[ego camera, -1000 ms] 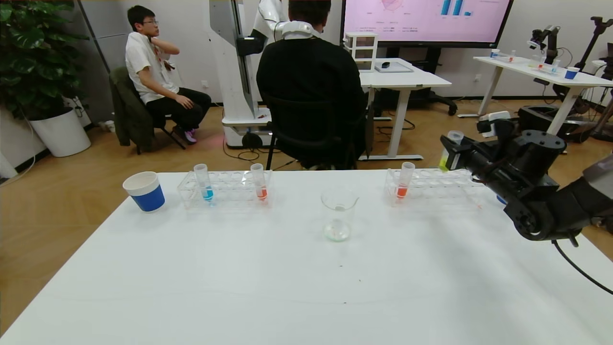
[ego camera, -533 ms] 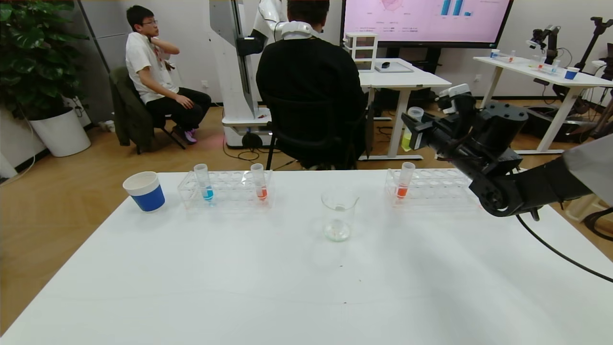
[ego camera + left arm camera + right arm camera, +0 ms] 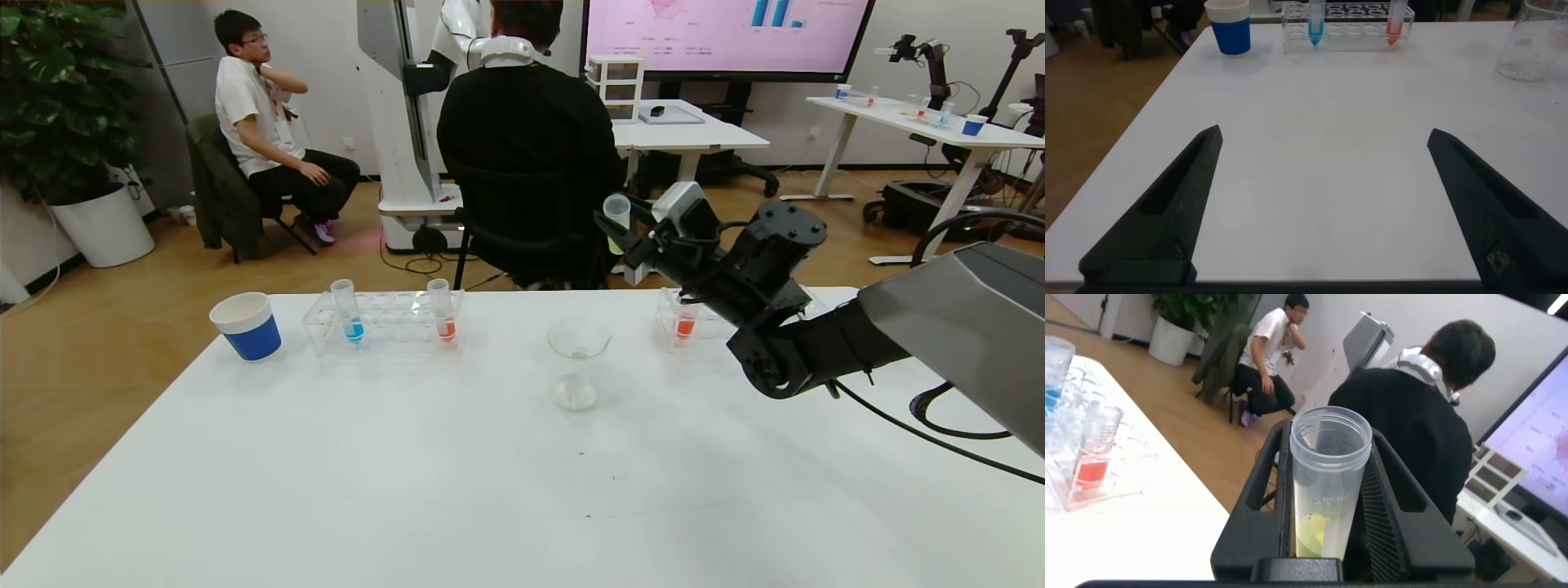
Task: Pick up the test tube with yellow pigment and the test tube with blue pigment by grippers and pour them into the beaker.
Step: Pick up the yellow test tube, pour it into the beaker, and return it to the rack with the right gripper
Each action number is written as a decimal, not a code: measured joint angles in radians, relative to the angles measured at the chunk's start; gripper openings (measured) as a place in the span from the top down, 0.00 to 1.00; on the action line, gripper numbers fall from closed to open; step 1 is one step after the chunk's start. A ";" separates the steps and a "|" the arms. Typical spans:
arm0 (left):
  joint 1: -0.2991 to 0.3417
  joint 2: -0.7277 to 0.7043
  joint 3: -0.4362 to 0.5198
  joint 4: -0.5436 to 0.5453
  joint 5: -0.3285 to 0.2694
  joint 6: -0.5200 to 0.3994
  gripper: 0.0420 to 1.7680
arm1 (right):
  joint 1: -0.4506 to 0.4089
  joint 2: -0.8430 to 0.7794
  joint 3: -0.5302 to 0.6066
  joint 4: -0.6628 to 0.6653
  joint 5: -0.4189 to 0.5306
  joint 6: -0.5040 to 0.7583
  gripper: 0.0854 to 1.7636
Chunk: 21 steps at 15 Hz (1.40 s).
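Observation:
My right gripper [image 3: 618,230] is shut on the test tube with yellow pigment [image 3: 616,217] and holds it upright in the air, above and a little right of the beaker [image 3: 576,363]. In the right wrist view the tube [image 3: 1327,486] sits between the two black fingers with yellow liquid at its bottom. The test tube with blue pigment [image 3: 349,311] stands in the left clear rack [image 3: 384,324]; it also shows in the left wrist view [image 3: 1315,20]. My left gripper [image 3: 1323,204] is open and empty over the near left part of the table; it is out of the head view.
An orange-red tube [image 3: 442,310] stands in the left rack, another [image 3: 686,320] in the right rack [image 3: 727,322] behind my right arm. A blue-and-white paper cup [image 3: 246,326] stands at the far left. Two people sit beyond the table's far edge.
My right gripper has carried the yellow tube up out of the right rack area and leftward, to above the beaker. The left arm has not moved.

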 joint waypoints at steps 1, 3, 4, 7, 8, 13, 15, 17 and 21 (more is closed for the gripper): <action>0.000 0.000 0.000 0.000 0.000 0.000 0.01 | 0.003 0.015 -0.001 -0.015 0.031 -0.038 0.74; 0.000 0.000 0.000 0.000 0.000 0.000 0.01 | 0.002 0.046 -0.001 -0.056 0.105 -0.110 0.74; 0.000 0.000 0.000 0.000 0.000 0.000 0.01 | 0.000 0.058 -0.001 -0.067 0.137 -0.143 0.74; 0.000 0.000 0.000 0.000 0.000 0.000 0.01 | -0.003 0.081 0.003 -0.086 0.245 -0.241 0.74; 0.000 0.000 0.000 0.000 0.000 0.000 0.01 | -0.005 0.088 0.003 -0.107 0.276 -0.275 0.74; 0.000 0.000 0.000 0.000 0.000 0.000 0.01 | -0.013 0.122 -0.001 -0.198 0.360 -0.360 0.74; 0.000 0.000 0.000 0.000 0.000 0.000 0.01 | -0.019 0.139 -0.008 -0.240 0.394 -0.380 0.74; 0.000 0.000 0.000 0.000 0.000 0.000 0.01 | -0.024 0.160 -0.023 -0.256 0.432 -0.415 0.74; 0.000 0.000 0.000 0.000 0.000 0.000 0.01 | -0.034 0.197 -0.093 -0.257 0.463 -0.454 0.74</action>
